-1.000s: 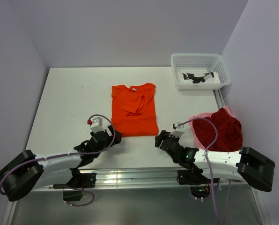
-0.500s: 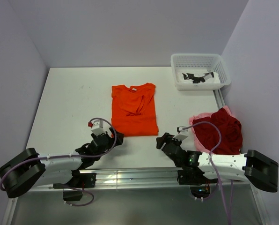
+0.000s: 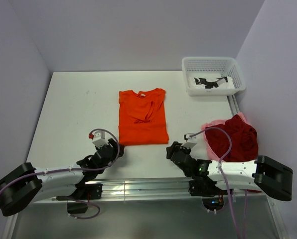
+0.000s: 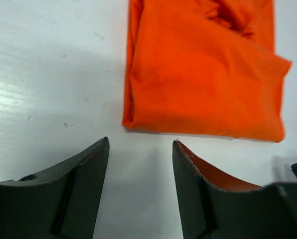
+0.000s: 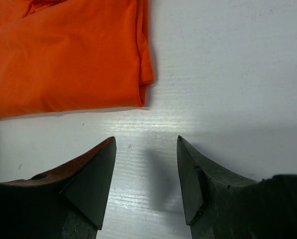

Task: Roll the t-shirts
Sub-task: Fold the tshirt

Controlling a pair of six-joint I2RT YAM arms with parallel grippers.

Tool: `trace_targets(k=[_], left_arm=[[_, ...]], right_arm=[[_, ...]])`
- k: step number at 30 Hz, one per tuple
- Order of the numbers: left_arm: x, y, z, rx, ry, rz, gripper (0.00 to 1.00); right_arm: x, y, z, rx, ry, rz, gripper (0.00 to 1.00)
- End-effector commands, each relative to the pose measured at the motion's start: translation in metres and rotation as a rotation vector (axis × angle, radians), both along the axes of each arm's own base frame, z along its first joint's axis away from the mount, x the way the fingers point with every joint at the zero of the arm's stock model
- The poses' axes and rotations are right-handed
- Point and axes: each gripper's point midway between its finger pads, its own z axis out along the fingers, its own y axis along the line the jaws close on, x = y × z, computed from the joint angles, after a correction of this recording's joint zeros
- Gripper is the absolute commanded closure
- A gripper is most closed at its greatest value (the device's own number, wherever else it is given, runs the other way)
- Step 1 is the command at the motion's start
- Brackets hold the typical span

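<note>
An orange t-shirt (image 3: 142, 117) lies folded flat at the table's middle, its hem toward me. It also fills the top of the left wrist view (image 4: 203, 74) and the upper left of the right wrist view (image 5: 69, 55). My left gripper (image 3: 119, 149) sits just short of the hem's left corner, open over bare table (image 4: 140, 144). My right gripper (image 3: 171, 150) sits just off the hem's right corner, open and empty (image 5: 146, 142). A dark red t-shirt (image 3: 236, 137) is heaped on a pale pink one (image 3: 211, 125) at the right edge.
A white mesh basket (image 3: 212, 74) with black and white items stands at the back right corner. Grey walls close the left, back and right. A metal rail (image 3: 138, 186) runs along the near edge by the arm bases.
My left arm has moved only a little, still by the hem's left corner. Both grippers have narrowed somewhat but stay open. The right arm shifted only slightly. The shirts have not moved.
</note>
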Motion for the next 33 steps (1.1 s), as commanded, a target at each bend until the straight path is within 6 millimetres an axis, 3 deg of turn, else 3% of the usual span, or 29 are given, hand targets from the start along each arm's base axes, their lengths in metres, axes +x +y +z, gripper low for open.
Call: trace_targets(k=[1, 8, 15, 22, 26, 29, 33], left_arm=[[0.0, 0.004, -0.008, 0.059, 0.013, 0.007, 0.41], [0.004, 0.003, -0.01, 0.086, 0.012, -0.003, 0.39], [0.012, 0.002, -0.01, 0.085, 0.012, -0.029, 0.39], [0.015, -0.001, -0.011, 0.086, 0.008, -0.065, 0.42], [0.015, -0.004, -0.014, 0.087, 0.014, -0.094, 0.42], [0.018, -0.004, -0.016, 0.086, 0.022, -0.093, 0.43], [0.017, -0.001, -0.015, 0.072, 0.016, -0.094, 0.43]], right_arm=[[0.015, 0.018, 0.021, 0.018, -0.039, 0.028, 0.41], [0.027, 0.021, 0.016, -0.013, -0.025, 0.057, 0.39], [0.041, 0.026, 0.014, -0.016, -0.014, 0.108, 0.47], [0.049, 0.038, 0.01, -0.062, 0.006, 0.145, 0.5], [0.052, 0.037, 0.007, -0.071, 0.012, 0.146, 0.51], [0.054, 0.035, 0.007, -0.065, 0.014, 0.142, 0.61], [0.053, 0.033, 0.004, -0.062, 0.02, 0.141, 0.61]])
